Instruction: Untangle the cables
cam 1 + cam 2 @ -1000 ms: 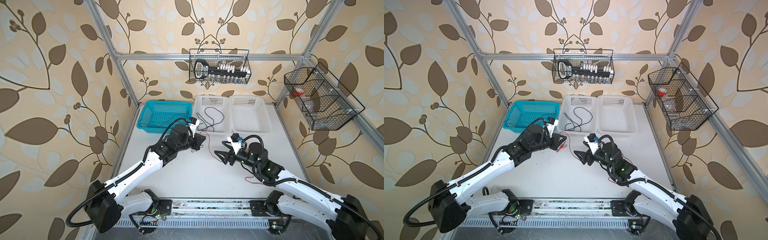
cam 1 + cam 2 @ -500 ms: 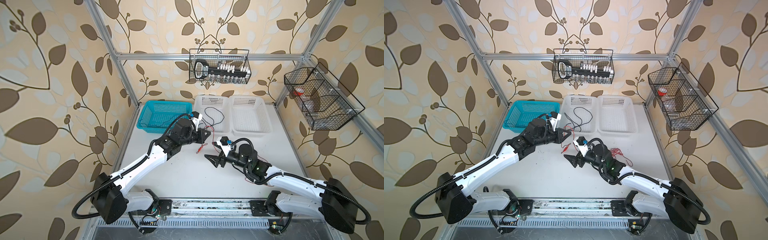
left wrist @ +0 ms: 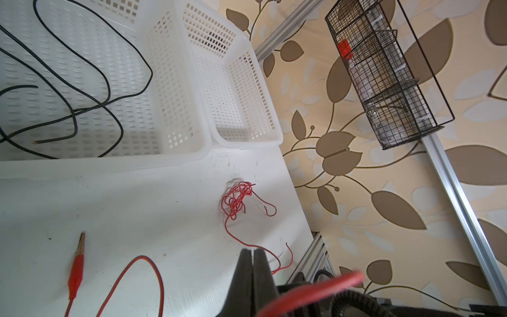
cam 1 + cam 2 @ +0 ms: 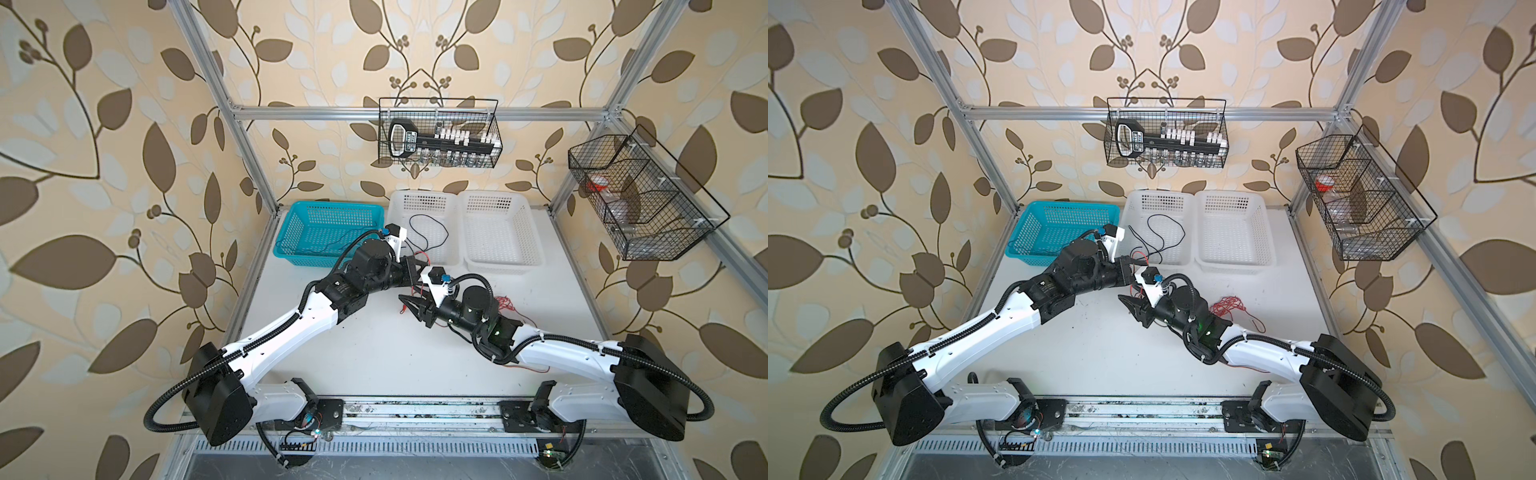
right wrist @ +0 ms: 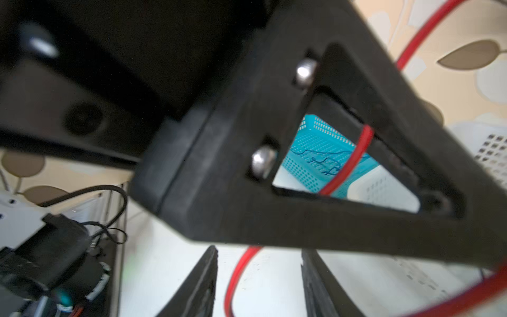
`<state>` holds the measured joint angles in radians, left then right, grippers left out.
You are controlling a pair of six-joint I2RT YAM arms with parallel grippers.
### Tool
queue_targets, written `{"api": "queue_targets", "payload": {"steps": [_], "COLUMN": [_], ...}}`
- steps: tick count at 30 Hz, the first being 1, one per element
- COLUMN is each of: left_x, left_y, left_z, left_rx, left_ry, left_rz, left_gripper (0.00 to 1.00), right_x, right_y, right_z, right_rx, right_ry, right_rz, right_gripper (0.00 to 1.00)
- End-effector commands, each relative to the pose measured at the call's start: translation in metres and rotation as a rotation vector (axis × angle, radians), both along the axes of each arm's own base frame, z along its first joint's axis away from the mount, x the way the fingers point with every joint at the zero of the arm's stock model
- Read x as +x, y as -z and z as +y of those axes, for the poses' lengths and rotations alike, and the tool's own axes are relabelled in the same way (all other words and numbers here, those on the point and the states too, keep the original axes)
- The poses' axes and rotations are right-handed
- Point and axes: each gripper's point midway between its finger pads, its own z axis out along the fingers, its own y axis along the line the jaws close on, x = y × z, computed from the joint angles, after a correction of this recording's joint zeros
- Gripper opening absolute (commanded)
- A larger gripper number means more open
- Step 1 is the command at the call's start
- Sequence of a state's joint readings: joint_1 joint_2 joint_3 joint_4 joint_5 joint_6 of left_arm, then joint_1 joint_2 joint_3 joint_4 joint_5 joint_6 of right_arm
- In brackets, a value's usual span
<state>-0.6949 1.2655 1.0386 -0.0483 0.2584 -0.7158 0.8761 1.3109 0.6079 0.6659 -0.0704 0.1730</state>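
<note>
Across the white desk (image 4: 374, 357) I see a teal basket (image 4: 328, 232) holding a blue cable (image 5: 315, 152). Beside it, a white basket (image 4: 419, 199) has a black cable (image 3: 78, 111) looped inside. My left gripper (image 3: 253, 251) is pressed closed; whether it pinches anything I cannot tell. My right gripper (image 5: 258, 255) stands parted, with a thick red lead (image 5: 233, 282) running between its fingers. A tangled red cable (image 3: 237, 197) lies on the desk toward the right edge, and a red alligator clip (image 3: 76, 263) rests nearer the middle.

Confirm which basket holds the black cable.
The middle white perforated plastic basket: black cable loops inside. The teal basket holds a blue cable; the right white basket, none.
</note>
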Motion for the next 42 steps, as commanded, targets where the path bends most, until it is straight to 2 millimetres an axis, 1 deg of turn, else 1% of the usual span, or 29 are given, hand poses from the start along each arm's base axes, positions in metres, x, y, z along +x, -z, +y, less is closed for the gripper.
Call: {"api": "queue_targets", "payload": {"steps": [1,2,5,6,11,12,14,17,18,20,21,24,27,30,37,40,42], "left_x": [0.003,0.002,0.002,0.002,0.003,0.002,0.001,-0.002,-0.003,-0.006,-0.007,-0.009,-0.01,-0.01,-0.011,-0.011,-0.011], "left_y": [-0.016,-0.016,-0.014,-0.014,-0.01,-0.01,-0.011,-0.015,-0.017,-0.021,-0.023,-0.026,-0.024,-0.017,0.008,0.015,0.02], "left_z": [-0.001,0.0,0.002,0.003,0.011,0.012,0.016,0.022,0.025,0.03,0.033,0.043,0.054,0.06,0.061,0.062,0.063], "left_rx": [-0.042,-0.04,-0.026,-0.02,0.029,0.038,0.051,0.066,0.074,0.084,0.09,0.107,0.129,0.149,0.174,0.184,0.189], "left_ry": [-0.022,-0.023,-0.029,-0.033,-0.052,-0.052,-0.057,-0.065,-0.068,-0.071,-0.077,-0.103,-0.144,-0.165,-0.17,-0.17,-0.174], "left_rz": [-0.04,-0.041,-0.045,-0.048,-0.064,-0.072,-0.091,-0.132,-0.148,-0.178,-0.194,-0.226,-0.237,-0.231,-0.178,-0.164,-0.154], "left_gripper": [0.0,0.0,0.0,0.0,0.0,0.08,0.32,0.72,0.82,0.96,0.99,0.99,0.99,0.99,0.99,0.99,0.99], "right_x": [0.009,0.009,0.009,0.008,0.006,0.005,0.006,0.011,0.014,0.018,0.02,0.026,0.033,0.042,0.065,0.08,0.095], "right_y": [-0.022,-0.022,-0.026,-0.026,-0.028,-0.029,-0.029,-0.032,-0.035,-0.042,-0.048,-0.068,-0.093,-0.116,-0.164,-0.177,-0.179], "right_z": [-0.002,-0.003,-0.006,-0.007,-0.012,-0.014,-0.02,-0.033,-0.04,-0.053,-0.06,-0.082,-0.106,-0.134,-0.198,-0.221,-0.241], "right_rx": [0.059,0.06,0.063,0.061,0.046,0.042,0.033,0.021,0.026,0.037,0.047,0.075,0.103,0.119,0.152,0.146,0.135], "right_ry": [0.055,0.058,0.066,0.068,0.072,0.076,0.097,0.138,0.155,0.182,0.194,0.234,0.29,0.366,0.551,0.623,0.692], "right_rz": [-0.035,-0.037,-0.045,-0.048,-0.054,-0.055,-0.051,-0.04,-0.035,-0.027,-0.03,-0.051,-0.088,-0.13,-0.228,-0.251,-0.253], "right_gripper": [0.32,0.26,0.04,0.0,0.0,0.0,0.0,0.0,0.0,0.0,0.0,0.0,0.0,0.0,0.0,0.0,0.0]}}
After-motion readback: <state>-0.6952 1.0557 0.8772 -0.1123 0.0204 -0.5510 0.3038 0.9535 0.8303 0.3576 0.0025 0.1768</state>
